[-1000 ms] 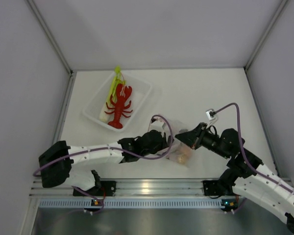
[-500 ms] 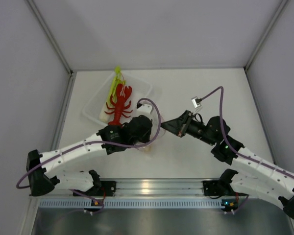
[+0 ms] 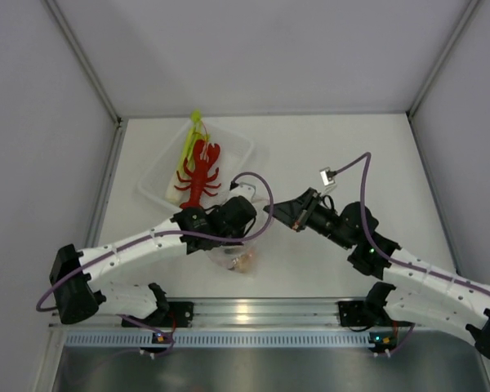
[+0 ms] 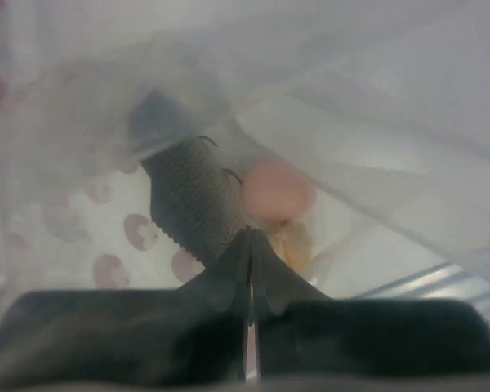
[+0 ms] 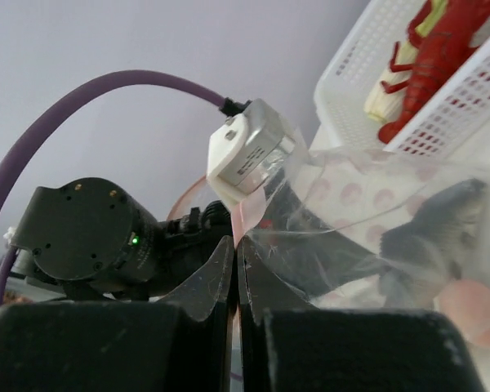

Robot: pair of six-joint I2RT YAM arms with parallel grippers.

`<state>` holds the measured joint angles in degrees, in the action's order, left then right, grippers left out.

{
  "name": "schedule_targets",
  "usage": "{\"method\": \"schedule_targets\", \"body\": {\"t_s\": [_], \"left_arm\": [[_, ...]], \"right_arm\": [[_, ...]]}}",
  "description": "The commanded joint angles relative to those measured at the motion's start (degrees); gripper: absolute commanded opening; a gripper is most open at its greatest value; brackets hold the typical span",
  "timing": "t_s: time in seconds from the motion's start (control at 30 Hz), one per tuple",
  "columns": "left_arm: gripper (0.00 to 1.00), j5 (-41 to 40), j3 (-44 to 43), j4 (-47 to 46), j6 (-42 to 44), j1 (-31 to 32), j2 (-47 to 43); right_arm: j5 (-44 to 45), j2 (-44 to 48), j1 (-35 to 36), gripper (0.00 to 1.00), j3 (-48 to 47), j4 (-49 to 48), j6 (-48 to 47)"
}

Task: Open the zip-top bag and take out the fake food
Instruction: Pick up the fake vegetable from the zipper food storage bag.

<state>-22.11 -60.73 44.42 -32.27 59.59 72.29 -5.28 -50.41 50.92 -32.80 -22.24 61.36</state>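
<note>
The left pincer (image 4: 249, 247) is closed, its tips meeting. Just ahead of the tips lies the grey fish (image 4: 188, 192), its near end right at them. Whether the tips pinch the fish, the film or nothing cannot be told. To the right of the fish, and a little beyond the tips, sits the pinkish round piece (image 4: 276, 189). Both are inside the bag (image 3: 238, 260), whose clear film with pale pink dots wraps round this pincer's view (everything past it looks milky).

The right pincer (image 5: 235, 249) is clamped narrow on the bag's edge. The pink zip strip (image 5: 247, 214) comes up from between its tips. The film spreads away from this pincer to its right, with the fish and the round piece showing through.

From above, the bag hangs below the left pincer, over the tabletop (image 3: 351, 155), and the right pincer is just beside it.

Beyond the left pincer, close by the bag, stands the white tray (image 3: 233, 145). The red lobster (image 3: 200, 171) lies in it, with the leek (image 3: 188, 143) alongside.
</note>
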Motion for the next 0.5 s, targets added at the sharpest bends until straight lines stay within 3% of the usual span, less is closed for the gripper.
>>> {"method": "schedule_targets", "body": {"t_s": [0.0, 0.13, 0.33, 0.47], "left_arm": [[0.09, 6.0, 1.7, -5.0, -1.2, -0.2, -0.1], [0.31, 7.5, 2.1, -6.7, -1.4, -0.1, 3.1], [0.36, 6.6, 1.6, -6.8, -2.9, -0.1, 9.7], [0.44, 4.4, 1.8, -6.7, -3.5, -0.1, 10.9]], "right_arm": [[9.0, 5.7, 0.5, 0.0, 2.3, 1.1, -1.2], [10.5, 8.0, 0.4, 0.0, 2.6, 4.7, -2.7], [12.0, 10.7, 0.4, 0.0, 3.4, 7.1, -2.9], [13.9, 12.2, 0.4, 0.0, 3.7, 8.7, -3.3]]}}
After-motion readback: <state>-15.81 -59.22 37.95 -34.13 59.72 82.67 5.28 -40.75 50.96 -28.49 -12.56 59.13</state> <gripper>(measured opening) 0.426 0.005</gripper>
